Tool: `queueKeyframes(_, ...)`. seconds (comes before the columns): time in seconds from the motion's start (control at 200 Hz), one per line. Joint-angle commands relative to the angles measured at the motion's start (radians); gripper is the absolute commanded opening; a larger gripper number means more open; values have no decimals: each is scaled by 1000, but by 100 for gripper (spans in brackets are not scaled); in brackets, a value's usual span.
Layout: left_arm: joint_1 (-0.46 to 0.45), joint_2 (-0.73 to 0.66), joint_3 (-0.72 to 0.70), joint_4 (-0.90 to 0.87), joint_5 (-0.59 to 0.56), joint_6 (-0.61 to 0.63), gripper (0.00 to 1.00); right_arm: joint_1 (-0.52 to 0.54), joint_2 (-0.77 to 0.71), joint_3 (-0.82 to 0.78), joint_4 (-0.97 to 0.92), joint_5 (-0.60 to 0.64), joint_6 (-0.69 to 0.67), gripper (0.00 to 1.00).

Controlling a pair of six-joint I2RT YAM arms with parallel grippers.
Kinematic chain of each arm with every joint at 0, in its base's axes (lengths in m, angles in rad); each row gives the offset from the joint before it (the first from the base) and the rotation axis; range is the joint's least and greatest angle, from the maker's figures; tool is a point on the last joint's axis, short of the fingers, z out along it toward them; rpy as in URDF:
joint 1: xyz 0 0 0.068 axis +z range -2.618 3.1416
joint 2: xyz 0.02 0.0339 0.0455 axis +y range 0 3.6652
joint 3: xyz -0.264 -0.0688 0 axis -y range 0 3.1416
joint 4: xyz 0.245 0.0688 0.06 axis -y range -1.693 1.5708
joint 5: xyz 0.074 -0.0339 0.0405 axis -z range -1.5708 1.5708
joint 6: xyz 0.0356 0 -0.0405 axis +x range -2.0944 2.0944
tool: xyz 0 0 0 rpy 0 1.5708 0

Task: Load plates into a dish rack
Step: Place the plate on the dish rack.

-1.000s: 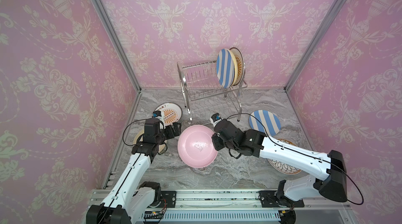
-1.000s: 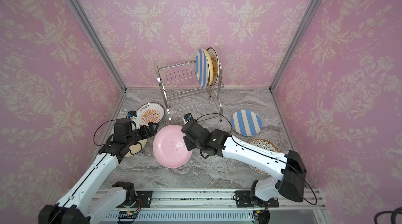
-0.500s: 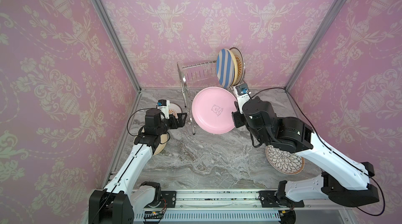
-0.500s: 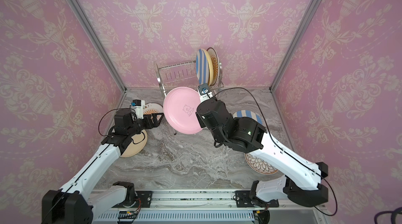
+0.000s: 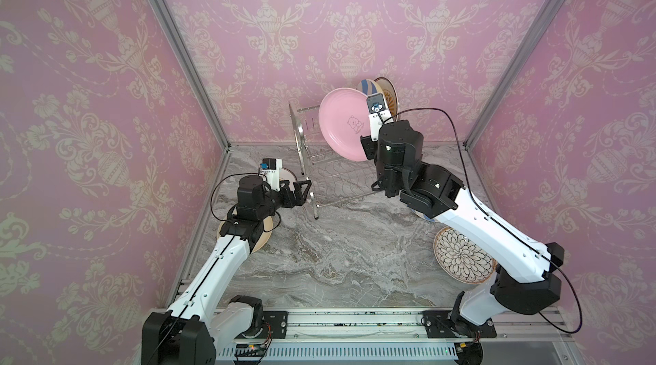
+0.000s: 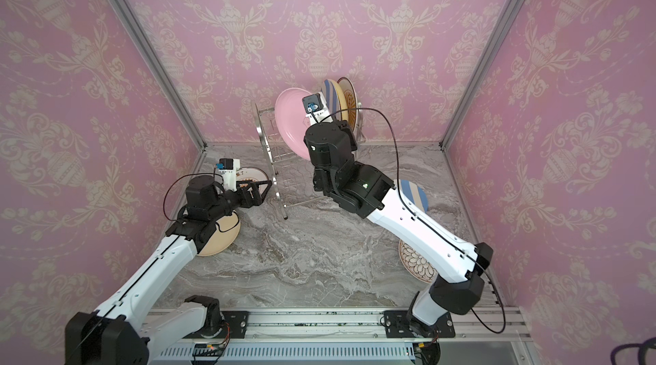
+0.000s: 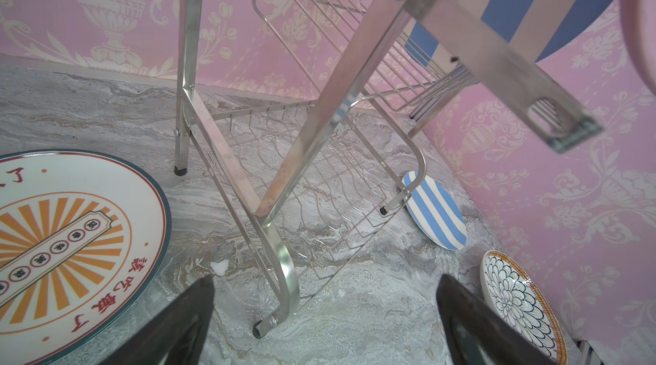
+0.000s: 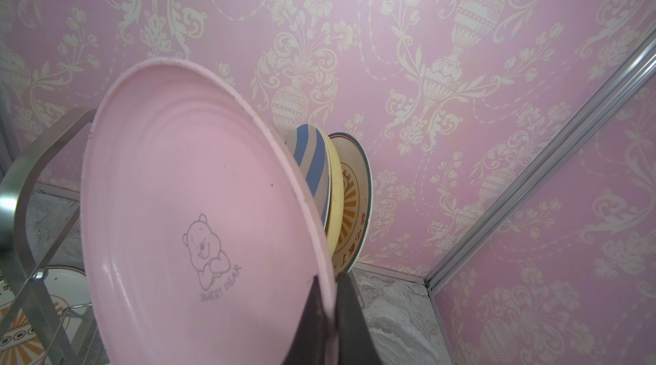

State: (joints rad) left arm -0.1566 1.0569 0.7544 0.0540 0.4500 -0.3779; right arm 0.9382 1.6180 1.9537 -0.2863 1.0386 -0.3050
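Loading: right gripper pinches the pink plate over the dish rack; left gripper gapes empty. Next, ease it into a slot beside the racked striped plate.

The left arm reaches low and forward, left gripper with jaws spread wide; the right arm rears up high, right gripper with jaws pinched tight.

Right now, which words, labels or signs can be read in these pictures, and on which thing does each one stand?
"SWEET DEAR": on the pink plate, under a bear drawing.
Red Chinese characters: on the sunburst plate on the table; I cannot read them.
The racked sunburst plate: lettering too blurred.
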Motion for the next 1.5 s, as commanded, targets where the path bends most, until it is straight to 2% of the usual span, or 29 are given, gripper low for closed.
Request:
queueKeyframes(0.0, -11, -26, -10, 10, -5, 24, 99, -7, 79, 114, 224, 100, -196, 0)
queueKeyframes(0.185, -12, 3, -15, 61, 17, -15, 99, -19, 266, 267, 579, 153, -604, 0)
queueKeyframes(0.295, -14, 6, -15, 36, 2, 6, 99, -40, 399, 425, 639, 179, -779, 0)
queueKeyframes(0.395, -14, 2, -12, 12, -5, 32, 99, -63, 469, 485, 739, 210, -912, 0)
queueKeyframes(0.696, -14, 46, -15, 69, 6, 1, 99, -101, 433, 428, 547, 226, -762, 0)
queueKeyframes(1.056, -14, 64, -10, 83, 23, 1, 99, -130, 496, 438, 523, 275, -793, 0)
queueKeyframes(1.296, -14, 75, -10, 90, 16, 8, 99, -139, 579, 577, 361, 279, -754, 0)
queueKeyframes(1.496, -14, 89, 5, 106, 33, 4, 99, -146, 612, 619, 344, 293, -764, 0)
